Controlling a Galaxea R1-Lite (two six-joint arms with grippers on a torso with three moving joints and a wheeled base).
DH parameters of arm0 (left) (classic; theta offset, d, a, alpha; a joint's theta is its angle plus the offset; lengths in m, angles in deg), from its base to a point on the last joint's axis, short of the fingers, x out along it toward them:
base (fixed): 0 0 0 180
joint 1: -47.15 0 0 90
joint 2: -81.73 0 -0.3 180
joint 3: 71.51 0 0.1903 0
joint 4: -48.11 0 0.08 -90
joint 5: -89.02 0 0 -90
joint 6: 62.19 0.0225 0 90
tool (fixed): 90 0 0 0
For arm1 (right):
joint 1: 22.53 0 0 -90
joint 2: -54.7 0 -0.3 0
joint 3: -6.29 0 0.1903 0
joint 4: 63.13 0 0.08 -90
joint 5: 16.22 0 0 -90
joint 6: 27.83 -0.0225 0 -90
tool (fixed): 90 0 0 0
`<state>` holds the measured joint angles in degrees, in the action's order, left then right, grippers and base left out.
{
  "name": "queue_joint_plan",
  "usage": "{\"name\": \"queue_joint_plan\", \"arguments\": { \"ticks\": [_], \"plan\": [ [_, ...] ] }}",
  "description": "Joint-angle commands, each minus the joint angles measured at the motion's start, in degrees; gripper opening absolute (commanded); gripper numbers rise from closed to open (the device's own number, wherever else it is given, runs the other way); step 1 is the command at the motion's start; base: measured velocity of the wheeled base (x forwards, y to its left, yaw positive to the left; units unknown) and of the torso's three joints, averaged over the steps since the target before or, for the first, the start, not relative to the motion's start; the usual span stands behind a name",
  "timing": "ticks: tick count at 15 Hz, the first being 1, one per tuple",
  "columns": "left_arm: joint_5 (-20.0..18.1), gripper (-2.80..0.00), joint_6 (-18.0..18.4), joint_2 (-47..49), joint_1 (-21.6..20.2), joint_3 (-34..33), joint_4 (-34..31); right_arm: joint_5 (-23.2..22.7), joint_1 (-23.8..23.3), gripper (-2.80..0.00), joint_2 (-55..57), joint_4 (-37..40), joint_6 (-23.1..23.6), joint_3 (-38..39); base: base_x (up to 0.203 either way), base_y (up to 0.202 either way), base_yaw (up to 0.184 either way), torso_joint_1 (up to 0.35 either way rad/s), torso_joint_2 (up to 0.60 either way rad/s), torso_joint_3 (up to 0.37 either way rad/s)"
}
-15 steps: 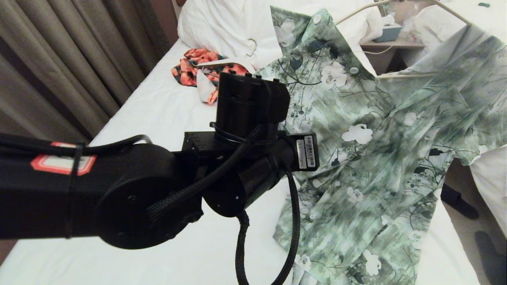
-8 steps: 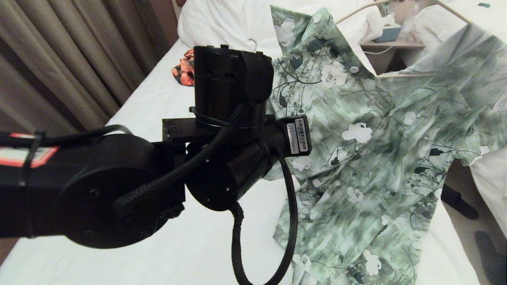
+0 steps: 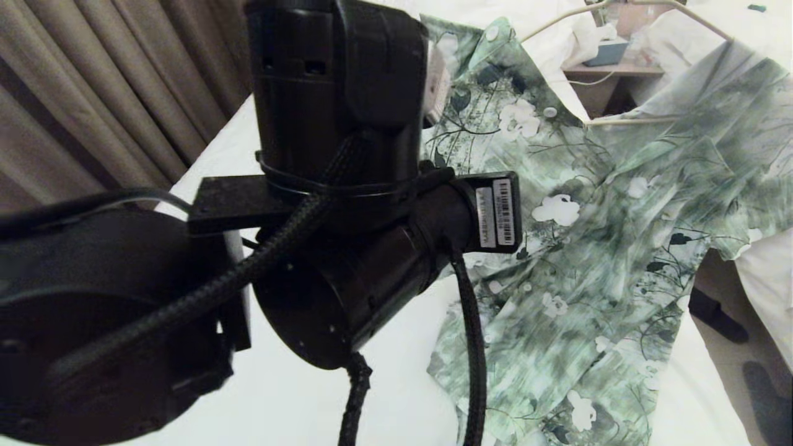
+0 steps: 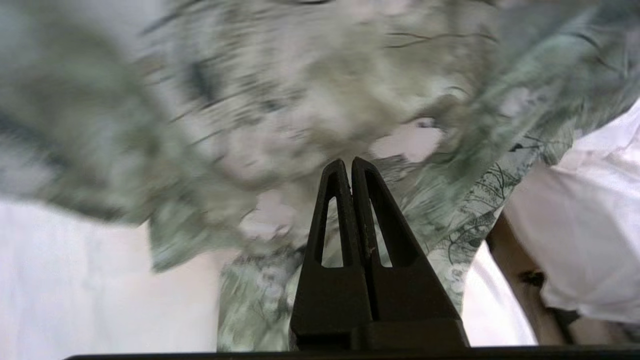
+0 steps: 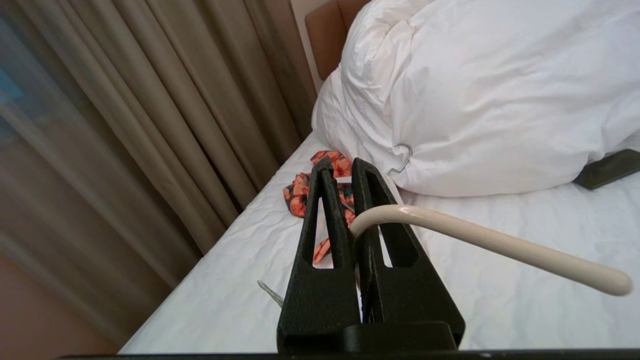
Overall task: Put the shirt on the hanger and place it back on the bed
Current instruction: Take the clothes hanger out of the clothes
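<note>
Soft, limp shirt hangs from the stiff hanger clamped in the right gripper; left gripper, closed, is empty.

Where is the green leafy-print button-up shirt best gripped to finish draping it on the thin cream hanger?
Likely the shirt's raised loose shoulder, from the robot's left: it stands free beside the hanger's bare arm, whose hook the right gripper holds. The left gripper is shut.
</note>
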<state>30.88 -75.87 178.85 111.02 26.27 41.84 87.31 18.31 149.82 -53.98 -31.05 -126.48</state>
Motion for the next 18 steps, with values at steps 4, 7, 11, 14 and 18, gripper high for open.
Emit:
{"name": "queue_joint_plan", "arguments": {
  "ticks": [4,7,11,14,18],
  "plan": [
    [-0.1,-2.8,6.0,9.5,4.3,10.0,3.1,0.0,0.5,-2.8,0.9,0.1,0.0,-1.3,0.0,0.0,0.0,0.0,0.0,0.0],
    [-0.7,-2.8,15.4,14.4,4.7,15.0,10.1,-0.1,0.0,-2.8,0.8,0.2,-0.2,-2.0,0.0,0.0,0.0,0.0,0.0,0.0],
    [-11.6,-2.8,22.4,14.3,4.8,8.6,23.2,-1.2,-0.6,-2.8,0.2,2.4,-3.2,-2.0,0.0,0.0,0.0,0.0,0.0,0.0],
    [-18.9,-2.8,23.7,16.1,0.9,9.6,24.4,-1.2,-0.4,-2.8,0.1,3.6,-3.5,-2.0,0.0,0.0,0.0,0.0,0.0,0.0],
    [-21.3,-2.8,24.5,18.0,-1.2,11.6,24.6,-4.2,-0.5,-2.8,0.9,3.9,-5.6,-2.3,0.0,0.0,0.0,0.0,0.0,0.0]
  ]
}}
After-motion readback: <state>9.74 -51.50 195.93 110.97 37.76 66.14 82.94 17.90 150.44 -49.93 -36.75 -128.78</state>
